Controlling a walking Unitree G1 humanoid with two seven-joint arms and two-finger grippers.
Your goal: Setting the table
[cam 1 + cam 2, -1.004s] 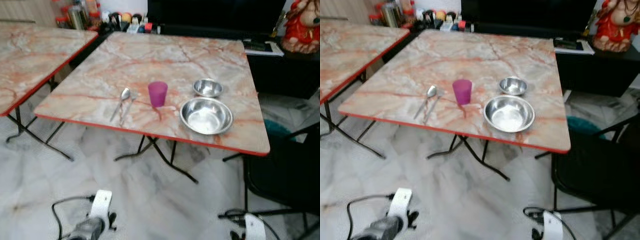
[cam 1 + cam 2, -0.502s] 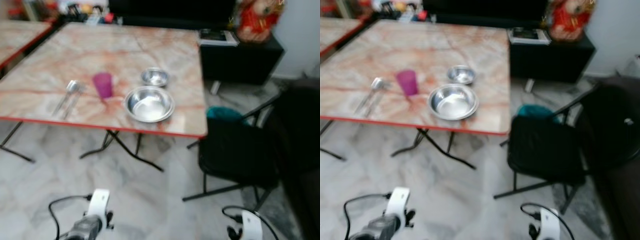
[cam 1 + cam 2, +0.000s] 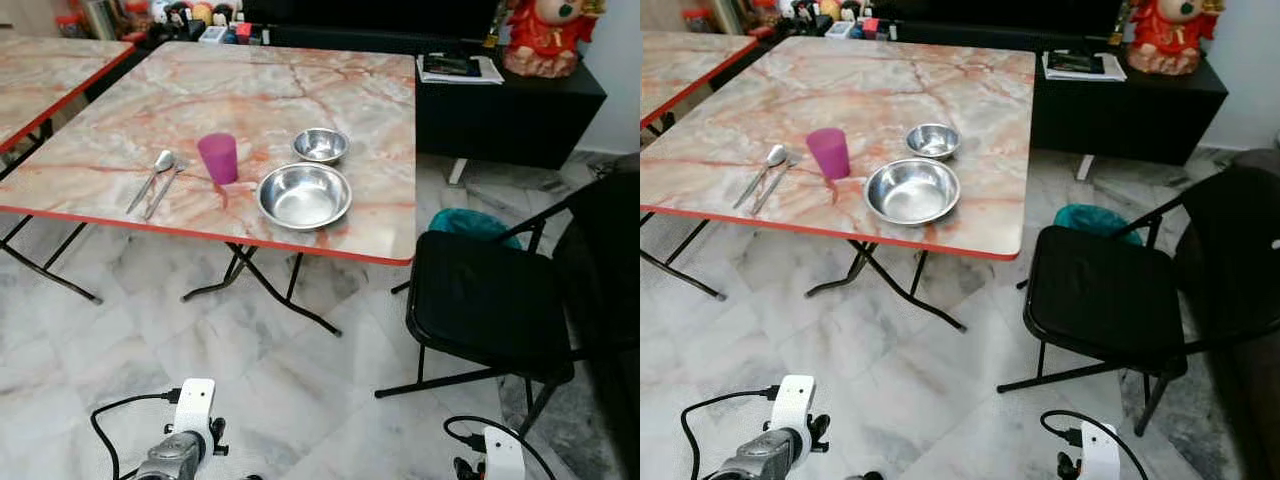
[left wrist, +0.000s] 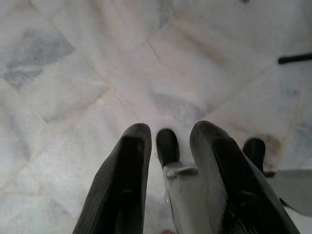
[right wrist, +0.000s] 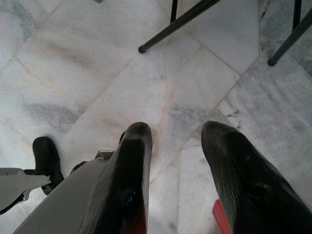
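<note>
On the marble table [image 3: 330, 80] with a red edge, a purple cup [image 3: 218, 157] stands upright. To its left lie a spoon and fork [image 3: 155, 181] side by side. A large steel bowl [image 3: 304, 195] sits near the front edge, with a small steel bowl [image 3: 320, 145] just behind it. Both arms hang low over the floor, far from the table: the left arm [image 3: 187, 443] and the right arm [image 3: 497, 455]. My left gripper [image 4: 170, 129] is open and holds nothing. My right gripper [image 5: 178, 129] is open too, above bare tiles.
A black folding chair [image 3: 488, 300] stands right of the table, with a teal object [image 3: 470, 222] behind it. A black cabinet [image 3: 510, 105] with a red figurine [image 3: 545, 30] is at the back right. A second table [image 3: 45, 70] is on the left. Marble floor lies between me and the table.
The camera has swung to the right and the blur has cleared, so the table sits further left and the chair is in view. The tableware has not moved. Both arms still hang.
</note>
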